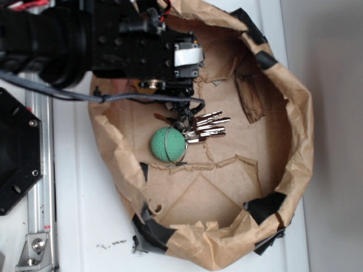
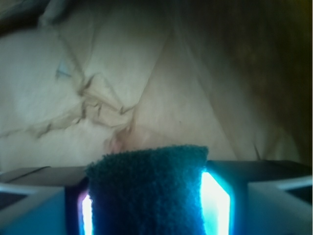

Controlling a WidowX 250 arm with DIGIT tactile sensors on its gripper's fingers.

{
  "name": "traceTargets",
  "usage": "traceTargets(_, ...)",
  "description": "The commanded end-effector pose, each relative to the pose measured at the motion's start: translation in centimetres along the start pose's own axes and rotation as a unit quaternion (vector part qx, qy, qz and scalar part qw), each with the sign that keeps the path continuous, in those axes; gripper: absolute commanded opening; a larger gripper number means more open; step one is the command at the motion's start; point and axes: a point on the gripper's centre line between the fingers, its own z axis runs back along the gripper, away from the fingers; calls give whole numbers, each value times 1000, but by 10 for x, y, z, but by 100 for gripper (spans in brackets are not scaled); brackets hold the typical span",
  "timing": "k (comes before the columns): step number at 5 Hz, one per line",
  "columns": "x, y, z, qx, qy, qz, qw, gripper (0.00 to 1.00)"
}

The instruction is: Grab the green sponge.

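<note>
Wrist view: the gripper (image 2: 146, 205) was clamped on the sponge (image 2: 146, 191), whose dark green scouring face filled the space between the two fingers (image 2: 29, 200); lit strips showed at both of its sides. The frame's lower edge cut off the sponge's bottom, and no yellow foam was visible. Beyond the fingers lay creased brown paper, blurred and dim toward the right.

Exterior view: the arm (image 1: 85, 39) reached into a crumpled paper bowl (image 1: 295, 130) patched with black tape (image 1: 264, 207). The fingertips and sponge were hidden under the wrist body. Just past the wrist, deeper in the bowl, sat a light-green ball (image 1: 168, 143) with keys (image 1: 207, 127) attached. Part of a black plate (image 1: 17, 153) was cut off at the frame's left edge.
</note>
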Motion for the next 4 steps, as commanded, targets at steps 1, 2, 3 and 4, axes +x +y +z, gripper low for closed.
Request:
traceTargets(1,27,-34,109,-67,-59,-15,996,0)
traceTargets(2,34,-61,127,-77,-59,-26,995,0)
traceTargets(3,36,-69,128,-74,-53,-33,995,0)
traceTargets(4,35,-65,124,-70,-52,-27,996,0)
